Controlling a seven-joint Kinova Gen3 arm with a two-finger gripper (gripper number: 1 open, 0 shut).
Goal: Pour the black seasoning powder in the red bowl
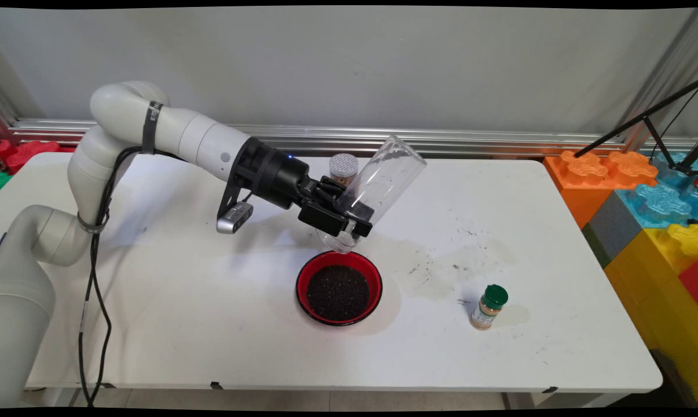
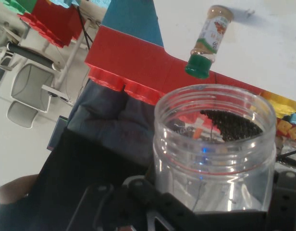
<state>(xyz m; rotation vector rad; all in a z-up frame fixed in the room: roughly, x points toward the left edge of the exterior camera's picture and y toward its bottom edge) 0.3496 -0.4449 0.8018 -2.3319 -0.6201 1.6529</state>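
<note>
Gripper (image 1: 349, 223) clamped on a clear plastic jar (image 1: 377, 185) — long axis tilted, open mouth toward 7 o'clock over the red bowl (image 1: 302, 284) of dark grains. Brown shaker (image 1: 343, 168) behind the jar; green-capped spice bottle (image 1: 488, 307) at 4 o'clock, label unreadable.

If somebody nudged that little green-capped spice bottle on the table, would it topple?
Probably. The small green-capped spice bottle stands upright, tall for its narrow base, so a push near the cap would likely tip it. Its round body would then likely roll. It looks light, likely plastic.
</note>
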